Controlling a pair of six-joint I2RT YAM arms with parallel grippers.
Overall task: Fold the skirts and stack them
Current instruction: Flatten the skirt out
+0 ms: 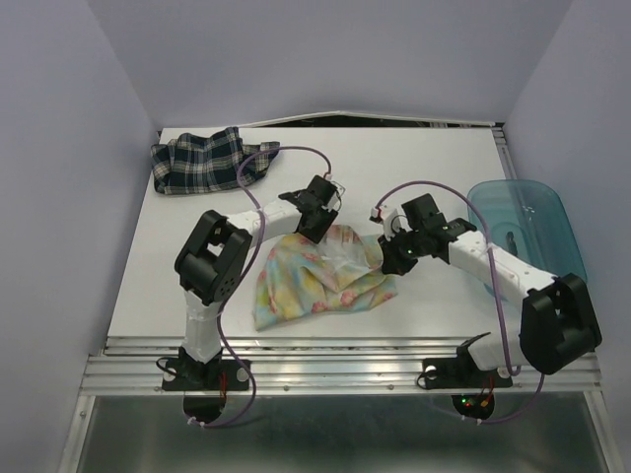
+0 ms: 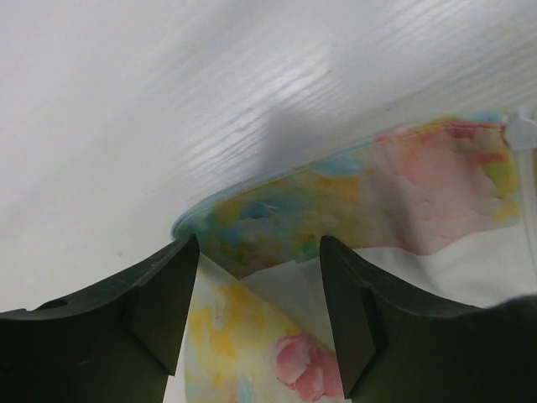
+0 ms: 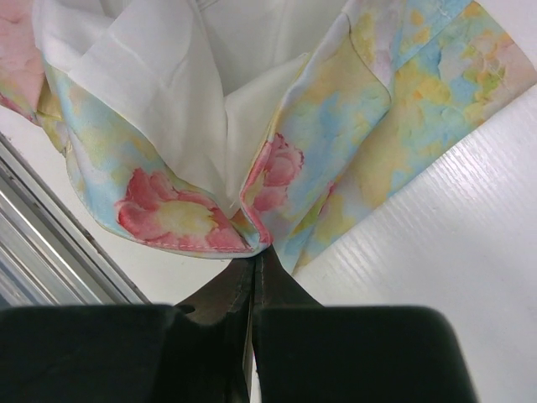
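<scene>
Top external view: the floral skirt (image 1: pixel 315 281) lies crumpled on the white worktop (image 1: pixel 424 168), near the front edge and between the 2 arms. The plaid skirt (image 1: pixel 207 163) sits folded in the far left corner, well apart from the floral one. A teal bin (image 1: pixel 527 227) stands at the right edge of the worktop, just beside the right arm.

The left end effector (image 1: pixel 320 212) points down at the far edge of the floral skirt. In the left wrist view, this end effector (image 2: pixel 256 277) has its 2 dark fingers (image 2: pixel 159 294) spread wide. The pastel cloth (image 2: pixel 419 185) lies under and between them, and neither finger pinches it. Beyond the skirt's curved edge there is bare worktop (image 2: pixel 168 101).

The right end effector (image 1: pixel 389 254) meets the right side of the floral skirt. In the right wrist view, its fingers (image 3: pixel 226 294) are pressed together with almost no gap. They clamp the cloth at a pink flower, at (image 3: pixel 252 252). From that pinch the skirt (image 3: pixel 377 126) fans out away from the camera in folds of yellow, blue and pink, and the white inner side of the cloth shows at the upper left. The worktop (image 3: pixel 453 252) shows at the lower right of that view.
</scene>
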